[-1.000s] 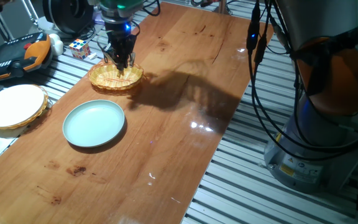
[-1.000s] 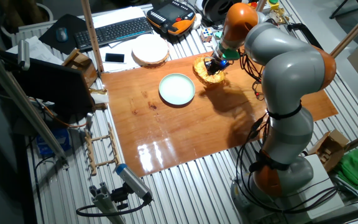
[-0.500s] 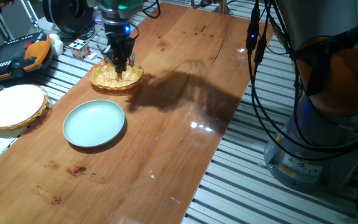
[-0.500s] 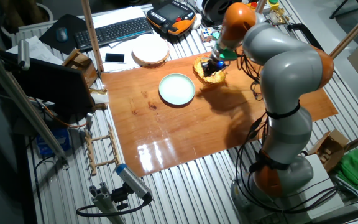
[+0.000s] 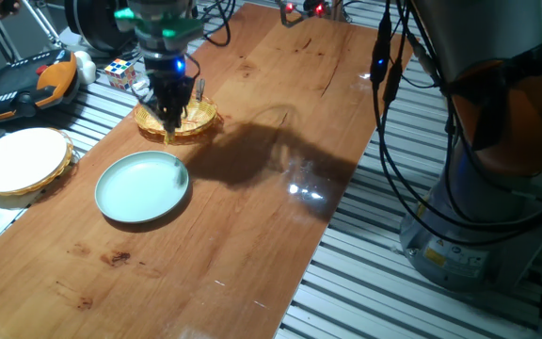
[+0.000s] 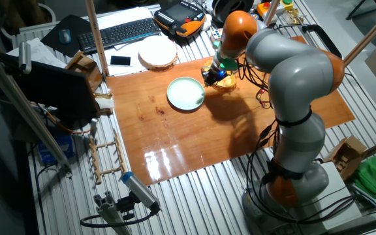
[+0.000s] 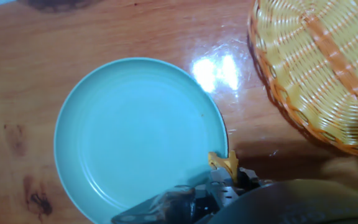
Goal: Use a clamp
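My gripper (image 5: 169, 124) is shut on the tiny yellow clamp (image 7: 223, 162), which sticks out from between the fingertips. In the hand view the clamp hangs over the right rim of the pale green plate (image 7: 135, 130). The gripper (image 6: 209, 79) is between the wicker basket (image 5: 194, 119) and the plate (image 5: 142, 186), just off the basket's front-left edge. The basket (image 7: 322, 68) shows empty at the upper right of the hand view. In the fixed views the clamp is only a small yellow tip (image 5: 167, 137) under the fingers.
A white round disc in a wicker tray (image 5: 22, 162) lies left of the plate. A Rubik's cube (image 5: 120, 72) and an orange-black teach pendant (image 5: 26, 83) lie beyond the table's left edge. A keyboard (image 6: 119, 32) is further forward. The robot base (image 5: 478, 188) stands right of the table.
The gripper has come down slightly and moved from the basket toward the plate, carrying the yellow clamp.
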`<state>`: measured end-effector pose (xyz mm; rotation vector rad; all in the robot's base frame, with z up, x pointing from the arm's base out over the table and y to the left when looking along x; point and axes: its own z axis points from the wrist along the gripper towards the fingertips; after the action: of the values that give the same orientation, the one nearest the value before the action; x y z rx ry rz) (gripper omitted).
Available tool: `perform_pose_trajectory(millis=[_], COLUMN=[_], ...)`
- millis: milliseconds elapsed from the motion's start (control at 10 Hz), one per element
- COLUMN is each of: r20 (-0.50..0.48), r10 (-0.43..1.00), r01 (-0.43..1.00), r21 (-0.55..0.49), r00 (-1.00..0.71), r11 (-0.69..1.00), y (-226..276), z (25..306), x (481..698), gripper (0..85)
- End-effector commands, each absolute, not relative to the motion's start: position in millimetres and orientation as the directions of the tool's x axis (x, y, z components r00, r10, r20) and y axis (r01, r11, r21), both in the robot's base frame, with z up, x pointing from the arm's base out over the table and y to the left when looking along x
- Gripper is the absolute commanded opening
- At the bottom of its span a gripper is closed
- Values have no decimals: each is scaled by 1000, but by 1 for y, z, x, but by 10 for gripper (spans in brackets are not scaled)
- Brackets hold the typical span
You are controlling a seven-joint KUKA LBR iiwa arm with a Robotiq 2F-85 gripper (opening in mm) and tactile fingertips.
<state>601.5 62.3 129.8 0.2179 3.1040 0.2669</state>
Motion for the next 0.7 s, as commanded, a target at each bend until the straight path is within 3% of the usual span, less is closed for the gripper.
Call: perform_pose_trajectory(millis=[0, 600], r20=[-3, 7], r10=[144, 185], r01=[141, 184], r21=[170, 176], r00=[-990, -983], r11=[975, 967], y=[62, 60], z=[127, 105], x=[603, 606], gripper=[7, 7])
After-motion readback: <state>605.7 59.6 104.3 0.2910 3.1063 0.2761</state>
